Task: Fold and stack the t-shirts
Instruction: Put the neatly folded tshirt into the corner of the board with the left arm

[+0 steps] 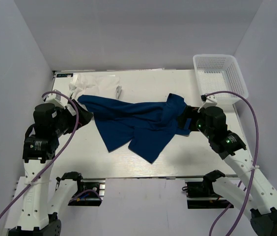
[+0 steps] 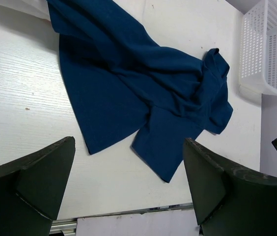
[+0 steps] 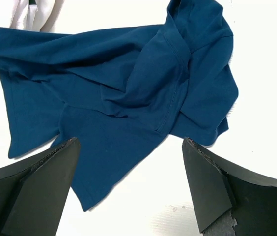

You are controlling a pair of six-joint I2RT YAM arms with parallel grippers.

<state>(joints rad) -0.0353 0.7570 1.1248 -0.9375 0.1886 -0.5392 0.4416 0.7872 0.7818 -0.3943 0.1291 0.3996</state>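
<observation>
Navy t-shirt (image 1: 138,123) lies crumpled and unfolded across the middle of a white table (image 1: 143,86), between two robot arms. White t-shirts (image 1: 96,83) sit at the far left corner and a mesh basket (image 1: 219,73) at the far right. The left gripper (image 2: 128,142) and right gripper (image 3: 129,141) each have their fingers spread wide and hold nothing.

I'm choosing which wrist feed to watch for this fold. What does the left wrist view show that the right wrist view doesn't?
Only left wrist: the basket at upper right, and the near edge of the table. Only right wrist: a corner of a white shirt at upper left; the left wrist view has just a pale strip there that I can't identify. Both: the navy shirt lying crumpled on the table, and the left gripper and right gripper, each open and empty in its own view.
</observation>
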